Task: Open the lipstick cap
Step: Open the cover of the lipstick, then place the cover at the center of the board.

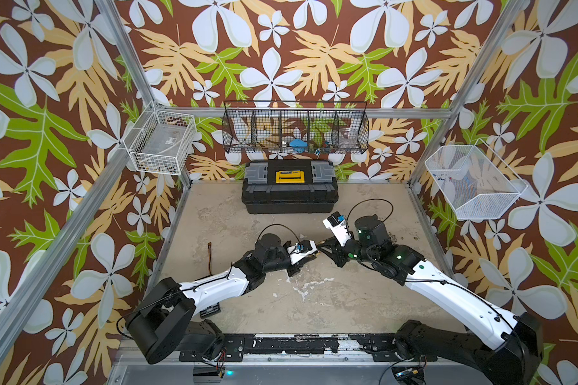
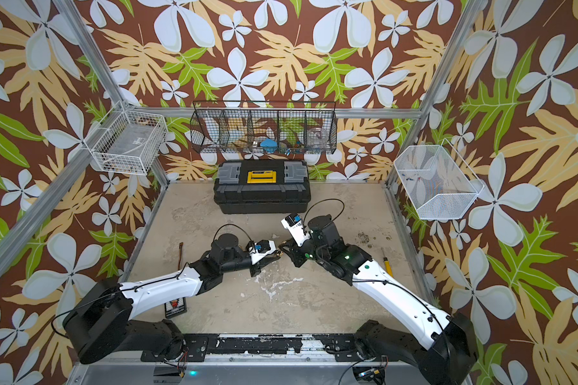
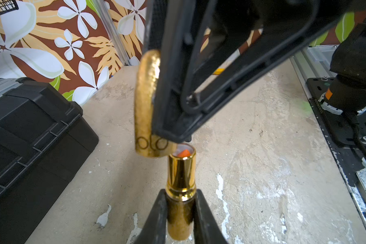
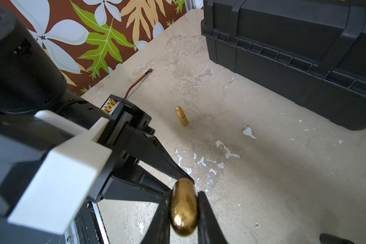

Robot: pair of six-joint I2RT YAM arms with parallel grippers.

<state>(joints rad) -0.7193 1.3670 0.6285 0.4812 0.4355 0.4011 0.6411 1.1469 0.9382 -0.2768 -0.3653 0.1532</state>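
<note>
Gold glints mid-table in both top views, where the left gripper [image 1: 314, 256], reaching in from 8 o'clock, and the right gripper [image 1: 321, 249], from 4 o'clock, meet tip to tip. The toolbox [image 1: 289, 186] sits at 12.

Left wrist view: the left jaws are clenched on the lipstick [image 3: 181, 175] base. The orange stick is showing, and the cap [image 3: 145, 101] is off, just beside the mouth.

Right wrist view: the right jaws grasp the cap. Another gold tube [image 4: 181, 116] stands upright on the table [image 4: 262, 169].

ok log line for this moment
left gripper: shut on lipstick base | right gripper: shut on cap | cap: off the base
</note>
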